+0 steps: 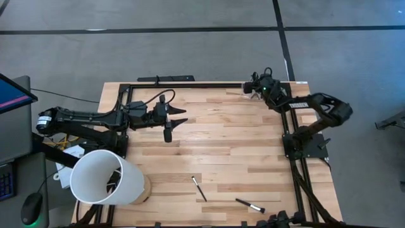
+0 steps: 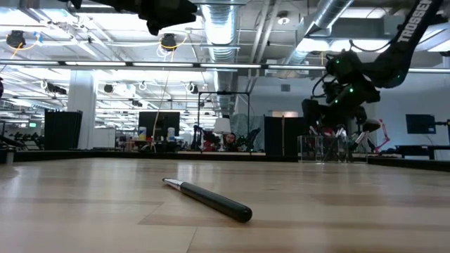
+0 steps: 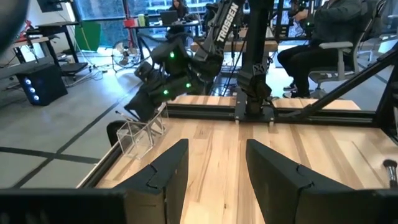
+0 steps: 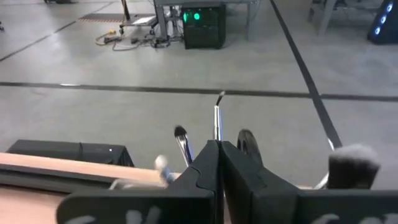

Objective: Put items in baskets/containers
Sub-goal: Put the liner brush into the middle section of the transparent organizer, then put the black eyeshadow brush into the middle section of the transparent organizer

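Right gripper [image 4: 217, 163] closed, empty. Clear holder [image 3: 142, 132] directly below it. Left gripper [image 3: 214, 168] open, idle.

I see a table [image 1: 221, 136] of pale, matt wood planks. The holder [image 3: 138, 134] is clear, glossy plastic. The brush [image 2: 211, 199] nearest me has a smooth, dark, slightly shiny handle and a silvery metal collar. My left gripper [image 3: 214, 174] looks matt black plastic.
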